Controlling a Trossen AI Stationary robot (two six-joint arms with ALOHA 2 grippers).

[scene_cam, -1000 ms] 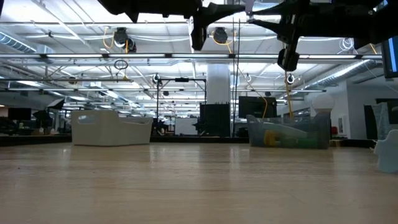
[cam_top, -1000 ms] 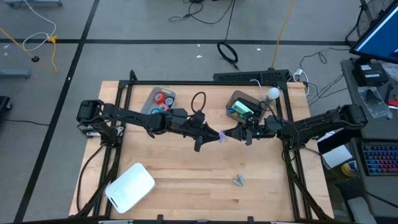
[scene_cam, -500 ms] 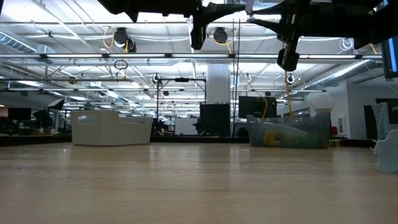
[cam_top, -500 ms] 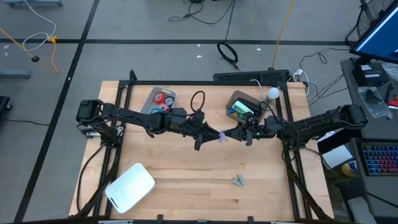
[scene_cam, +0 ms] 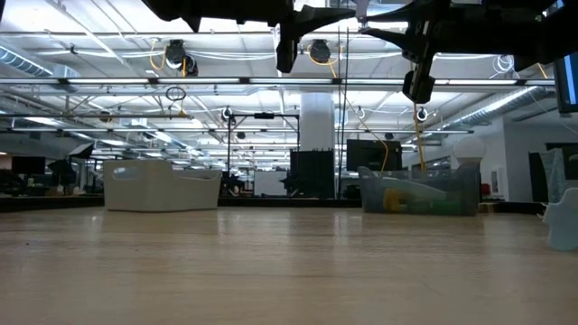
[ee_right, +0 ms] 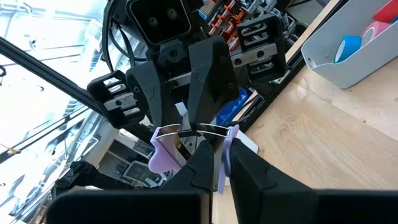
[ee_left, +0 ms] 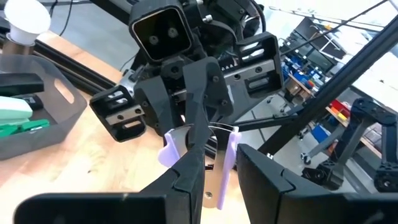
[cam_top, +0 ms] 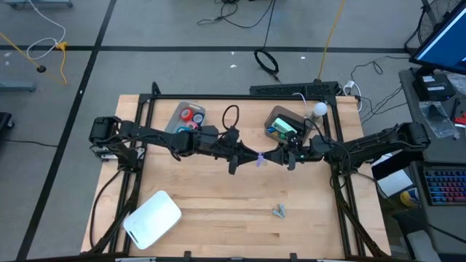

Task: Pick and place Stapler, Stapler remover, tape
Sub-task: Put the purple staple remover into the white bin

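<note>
Nothing has changed over last second: left gripper (cam_top: 250, 157) stays part open and right gripper (cam_top: 271, 156) stays clamped on purple staple remover (cam_top: 260, 159), held in air above tabletop (cam_top: 218, 211) middle, toward far edge. Handover stalled; right gripper not releasing yet

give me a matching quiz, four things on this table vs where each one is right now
Things:
1. purple remover
2. tape
3. green stapler
4. metal pieces

Places:
A. in the pale tray
B. loose on the table, near its front edge
C. held in the air over mid-table
D. in the dark bin

Pairs: 1-C, 2-A, 3-D, 4-B
</note>
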